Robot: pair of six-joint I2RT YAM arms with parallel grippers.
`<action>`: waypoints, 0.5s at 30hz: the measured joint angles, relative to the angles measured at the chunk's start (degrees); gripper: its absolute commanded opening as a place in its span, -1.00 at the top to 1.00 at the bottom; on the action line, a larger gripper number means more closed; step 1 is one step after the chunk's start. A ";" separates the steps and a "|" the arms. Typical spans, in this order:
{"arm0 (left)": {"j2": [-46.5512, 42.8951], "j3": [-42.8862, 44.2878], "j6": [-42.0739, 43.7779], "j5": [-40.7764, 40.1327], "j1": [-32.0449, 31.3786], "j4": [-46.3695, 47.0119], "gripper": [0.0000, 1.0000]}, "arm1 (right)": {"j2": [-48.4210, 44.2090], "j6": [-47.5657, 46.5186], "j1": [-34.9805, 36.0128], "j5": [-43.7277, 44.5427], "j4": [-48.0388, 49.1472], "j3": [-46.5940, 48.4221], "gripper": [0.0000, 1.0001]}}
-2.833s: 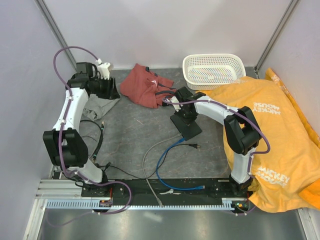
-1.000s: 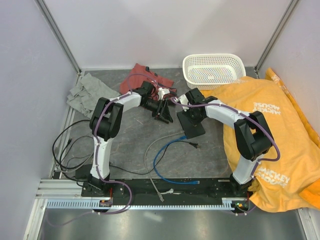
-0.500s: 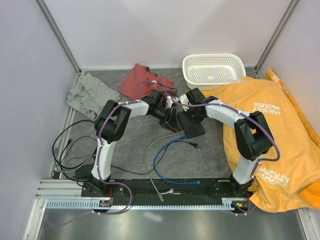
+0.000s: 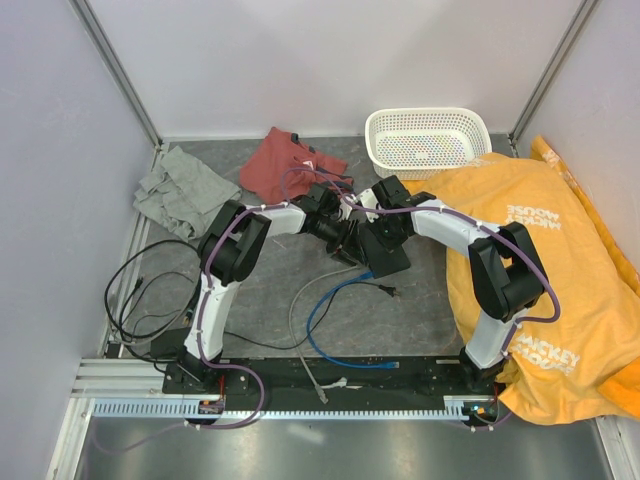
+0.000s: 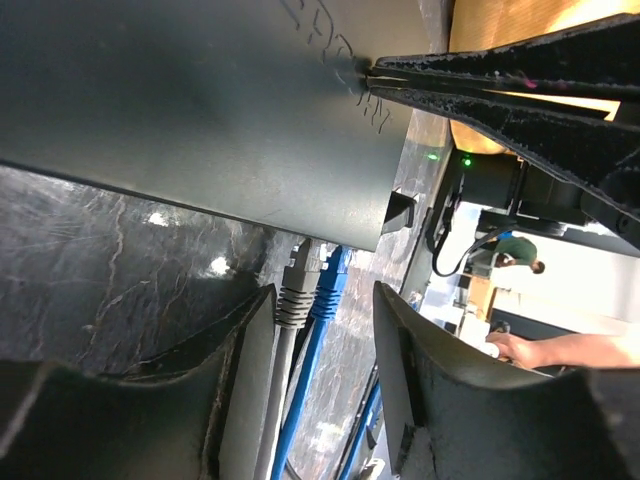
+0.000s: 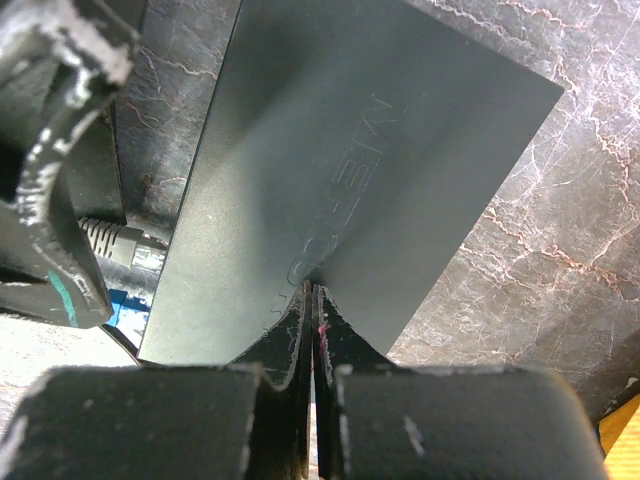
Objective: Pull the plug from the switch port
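The switch [image 4: 386,260] lies flat on the grey table [image 4: 270,290], a little right of the middle, just left of a big orange cloth [image 4: 560,270]. Two plugs sit side by side in ports on its near-left edge: a grey plug [image 5: 296,288] and a blue plug [image 5: 331,284]. Their cables, grey [image 4: 293,318] and blue [image 4: 322,328], trail toward the near edge of the table.

The left gripper [image 4: 347,243] reaches in from the left, low to the table and right at that edge. In its wrist view its jaws stand apart, about half wide, with both plugs between the fingers [image 5: 245,340]. The grey plug is close beside one finger, with a gap on the other side, so nothing is clamped.

The right gripper [image 4: 383,232] comes from the right and stands over the switch. Its jaws are closed tight together with nothing between them, and the tips [image 6: 312,300] rest on the flat top of the switch near the raised lettering.

Far right stands a white basket [image 4: 384,150]. A red cloth [image 4: 272,165] lies at the far middle and a grey cloth [image 4: 185,185] at the far left. Black cables [image 4: 140,290] loop at the near left.
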 measured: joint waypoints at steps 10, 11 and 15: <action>0.09 0.04 -1.38 -1.18 0.00 0.04 0.02 | -0.04 0.00 0.00 0.02 0.26 -0.26 1.00; 0.07 0.04 -1.77 -1.62 -0.02 0.02 0.02 | -0.04 -0.02 0.00 0.02 0.26 -0.26 0.99; -0.22 0.04 -3.02 -2.84 -0.17 -0.20 0.03 | -0.04 -0.02 0.00 0.00 0.26 -0.26 1.00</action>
